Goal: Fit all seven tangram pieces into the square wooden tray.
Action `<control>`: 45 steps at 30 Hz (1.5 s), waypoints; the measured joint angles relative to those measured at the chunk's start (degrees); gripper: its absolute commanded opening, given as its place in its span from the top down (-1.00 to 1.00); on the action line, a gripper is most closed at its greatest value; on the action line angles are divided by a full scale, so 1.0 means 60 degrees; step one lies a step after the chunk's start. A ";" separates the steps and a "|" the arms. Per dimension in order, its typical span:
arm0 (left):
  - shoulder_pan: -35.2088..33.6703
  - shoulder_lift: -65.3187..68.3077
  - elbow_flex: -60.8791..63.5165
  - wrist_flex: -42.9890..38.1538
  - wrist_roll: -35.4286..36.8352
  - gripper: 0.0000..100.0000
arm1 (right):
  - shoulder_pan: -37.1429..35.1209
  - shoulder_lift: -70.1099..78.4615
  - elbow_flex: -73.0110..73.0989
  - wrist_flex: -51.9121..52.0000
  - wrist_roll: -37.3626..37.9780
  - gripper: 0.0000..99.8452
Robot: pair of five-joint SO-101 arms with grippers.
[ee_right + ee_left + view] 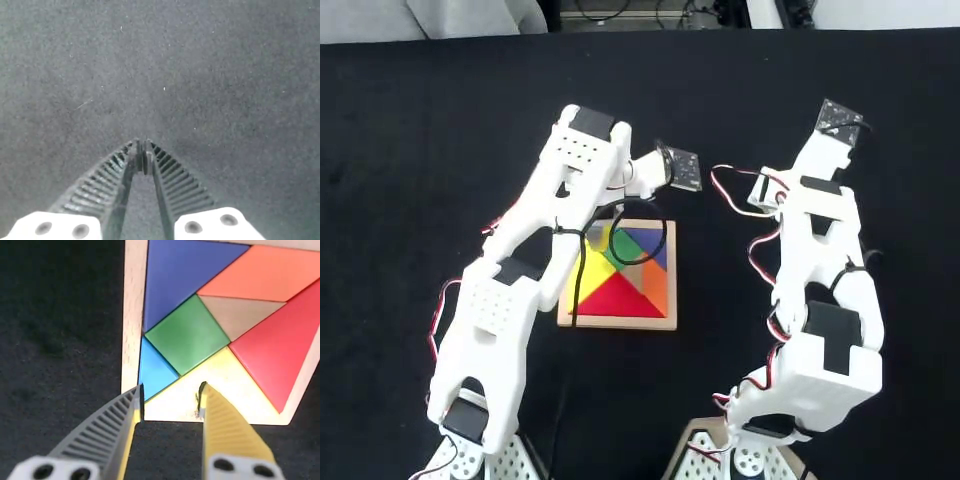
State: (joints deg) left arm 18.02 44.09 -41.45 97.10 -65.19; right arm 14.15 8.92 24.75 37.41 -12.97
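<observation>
Near the middle of the black table [420,150], square wooden tray [620,322] holding seven coloured tangram pieces [187,335] fitted flat, left claw [170,396] spread, empty, above the tray's edge by the yellow triangle [225,372], right claw [143,152] pressed together over bare table, well apart

A robotics lab or test bench is suggested. A table [400,120] draped in black cloth is seen, with the left arm [510,300] mounted at 7 o'clock and the right arm [825,300] at 5 o'clock. Both are white-shelled, with loose red and white wires [720,185] left exposed. Black cables [610,14] are strewn beyond the table's edge at 12 o'clock.
</observation>
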 measured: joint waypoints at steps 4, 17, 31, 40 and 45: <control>0.0000 0.0000 0.0000 -0.0015 0.0000 0.61 | 0.0000 0.0000 0.0000 0.0000 0.0000 0.97; -0.0440 0.0264 -0.0952 -0.0527 0.2110 0.74 | 0.0000 0.0000 0.0000 0.0000 0.0000 0.97; -0.2725 -0.2564 -0.2212 0.0527 0.4747 0.74 | -0.0469 0.0000 0.0000 0.0044 0.0527 0.98; -0.4147 -0.8015 0.1538 0.0586 0.5143 0.74 | -0.0659 0.0000 0.0000 0.0190 0.0762 0.98; -0.4894 -1.1516 0.5172 -0.0689 0.5143 0.74 | -0.0659 0.0000 0.0000 0.0440 0.1128 0.98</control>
State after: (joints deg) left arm -11.34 -25.01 -10.42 92.97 -34.33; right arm 10.20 8.92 24.75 40.04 -6.20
